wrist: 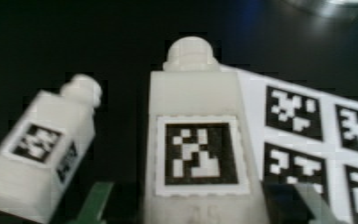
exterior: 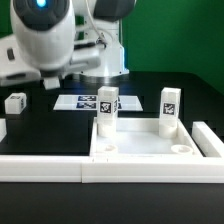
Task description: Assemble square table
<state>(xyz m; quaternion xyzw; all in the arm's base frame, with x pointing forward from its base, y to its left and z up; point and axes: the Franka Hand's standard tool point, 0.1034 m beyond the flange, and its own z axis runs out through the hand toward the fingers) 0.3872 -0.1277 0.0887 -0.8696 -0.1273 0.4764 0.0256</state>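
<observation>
The square table's white slab (exterior: 140, 146) lies at the front with two white tagged legs standing upright at its far corners (exterior: 107, 108) (exterior: 170, 108). A loose leg (exterior: 15, 102) lies at the exterior view's left. In the wrist view my gripper (wrist: 190, 190) is closed on a tagged leg, with its green fingers (wrist: 98, 200) on either side of it. A second leg (wrist: 48, 140) lies tilted beside it. My fingers do not show clearly in the exterior view, where only the white arm (exterior: 45, 45) is seen.
The marker board (exterior: 85, 101) lies on the black table behind the slab and also shows in the wrist view (wrist: 318, 125). The long low white border wall (exterior: 40, 166) runs along the front and turns up at the exterior view's right (exterior: 207, 138).
</observation>
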